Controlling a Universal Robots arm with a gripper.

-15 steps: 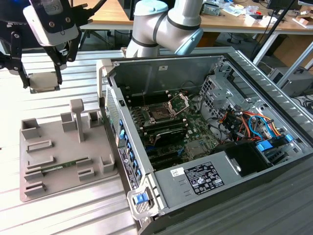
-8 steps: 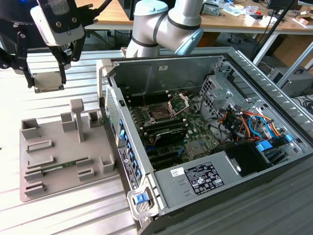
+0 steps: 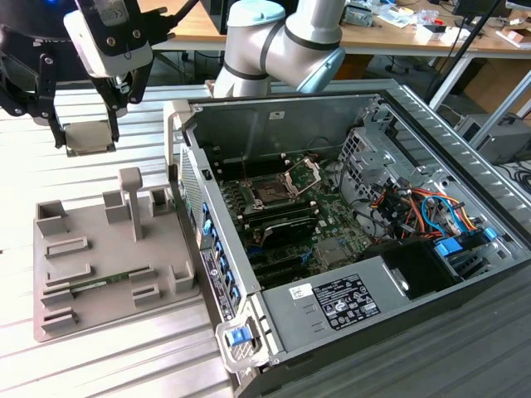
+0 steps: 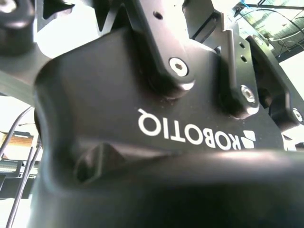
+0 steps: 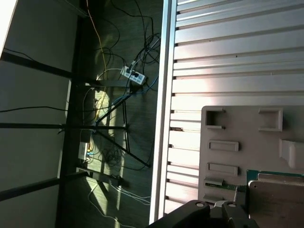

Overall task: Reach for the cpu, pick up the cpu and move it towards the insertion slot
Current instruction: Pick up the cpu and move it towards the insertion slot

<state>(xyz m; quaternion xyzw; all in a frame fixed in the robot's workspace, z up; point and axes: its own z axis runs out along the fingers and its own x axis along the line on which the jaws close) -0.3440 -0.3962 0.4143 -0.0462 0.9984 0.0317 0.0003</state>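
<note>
You have one pale grey jointed robot arm (image 3: 278, 37) bending in from the far side. Its one black gripper (image 3: 86, 141) hangs at the exterior view's upper left, over the ribbed metal table (image 3: 124, 356). One small, thin, square silvery cpu (image 3: 90, 136) sits between the dark fingers, one finger at each side edge, so the pincer is drawn in narrow and clamped on the chip. The chip is clear of the one flat grey plastic tray (image 3: 116, 240), just past its far edge. It is well apart from the one open grey metal computer case (image 3: 274, 124) on the exterior view's right. Inside that case, on the green circuit board, is your one insertion slot (image 3: 270, 194): a square socket with a dark centre and a shiny metal frame tipped up beside it. In the first wrist view the chip shows close up over a corner of the tray, with the tray's moulded recesses beyond it. In the second wrist view you see the gripper's black body at close range.
</note>
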